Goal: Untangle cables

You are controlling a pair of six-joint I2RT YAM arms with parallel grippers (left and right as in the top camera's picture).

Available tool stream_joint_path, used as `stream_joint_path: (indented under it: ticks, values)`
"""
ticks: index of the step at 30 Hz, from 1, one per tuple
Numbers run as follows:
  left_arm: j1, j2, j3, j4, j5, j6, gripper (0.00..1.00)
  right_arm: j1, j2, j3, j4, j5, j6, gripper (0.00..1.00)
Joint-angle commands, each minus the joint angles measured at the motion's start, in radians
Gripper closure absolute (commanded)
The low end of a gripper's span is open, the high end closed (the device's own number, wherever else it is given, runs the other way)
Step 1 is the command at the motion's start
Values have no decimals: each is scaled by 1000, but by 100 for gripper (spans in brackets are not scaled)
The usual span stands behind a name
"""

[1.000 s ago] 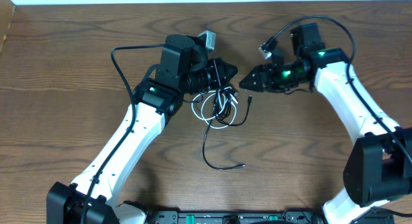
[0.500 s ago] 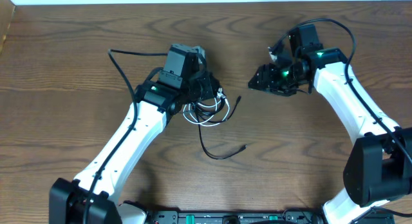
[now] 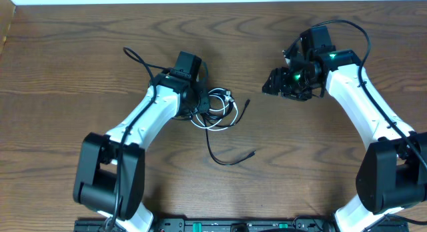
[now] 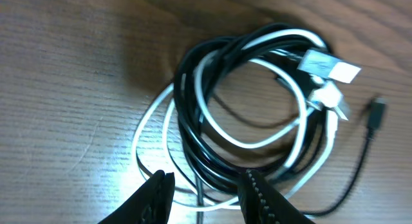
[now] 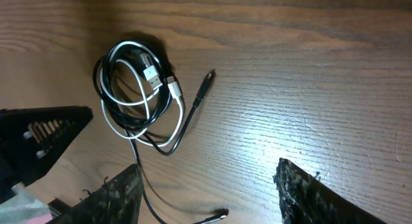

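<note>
A tangle of black and white cables (image 3: 219,110) lies coiled on the wooden table. A black tail (image 3: 227,159) runs toward me from it, and a short black plug end (image 3: 245,104) sticks out on its right. My left gripper (image 3: 201,107) is at the coil's left edge. In the left wrist view its fingers (image 4: 206,195) are open, and thin black and white strands of the coil (image 4: 251,121) pass between the tips. My right gripper (image 3: 269,82) hovers to the right of the coil, apart from it. In the right wrist view it (image 5: 212,192) is wide open and empty, with the coil (image 5: 135,95) beyond it.
White USB plugs (image 4: 331,66) lie on the coil's far side. The left arm's own black cable (image 3: 137,57) loops out at the back left. The table's back edge (image 3: 213,0) meets a white wall.
My left gripper has swung left and down, and the coil has shifted slightly left and settled on the table. My right gripper has drawn back to the right, away from the coil.
</note>
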Motion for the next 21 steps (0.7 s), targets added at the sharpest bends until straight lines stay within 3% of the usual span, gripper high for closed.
stream_joint_path:
  ticks: [1, 16, 18, 19, 21]
  values:
    - [3, 42, 6, -2, -11, 16, 63, 2, -28, -5, -13, 9, 3, 38]
    - [3, 185, 6, 73, -18, 16, 67, 2, -28, -5, -43, 10, 3, 38]
    - [3, 201, 6, 68, -18, 16, 76, 2, -28, -5, -42, 10, 3, 37]
    - [3, 207, 6, 66, -18, 16, 90, 2, -28, -5, -42, 10, 3, 37]
    - [3, 209, 6, 63, -11, 17, 93, 2, -28, -5, -42, 9, 3, 37]
